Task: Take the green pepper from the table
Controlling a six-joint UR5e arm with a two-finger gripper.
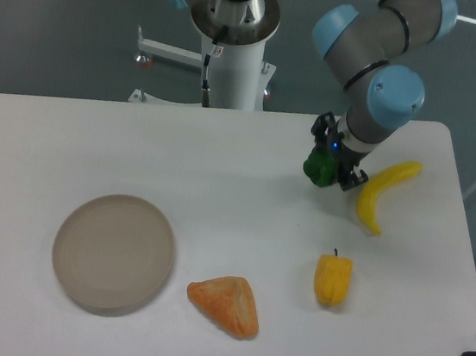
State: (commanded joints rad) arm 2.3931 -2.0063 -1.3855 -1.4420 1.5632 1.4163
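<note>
The green pepper (316, 169) is a small dark-green lump at the back right of the white table (218, 202). My gripper (333, 165) is down around it, with the dark fingers on either side and the pepper showing at their left. The fingers look closed on the pepper. I cannot tell whether it rests on the table or is just above it.
A yellow banana (382, 196) lies just right of the gripper. A yellow-orange pepper (332, 279) lies in front of it. An orange triangular pastry (224, 304) is at the front centre. A round beige plate (113, 252) is at the front left. The arm's base (234, 47) stands behind the table.
</note>
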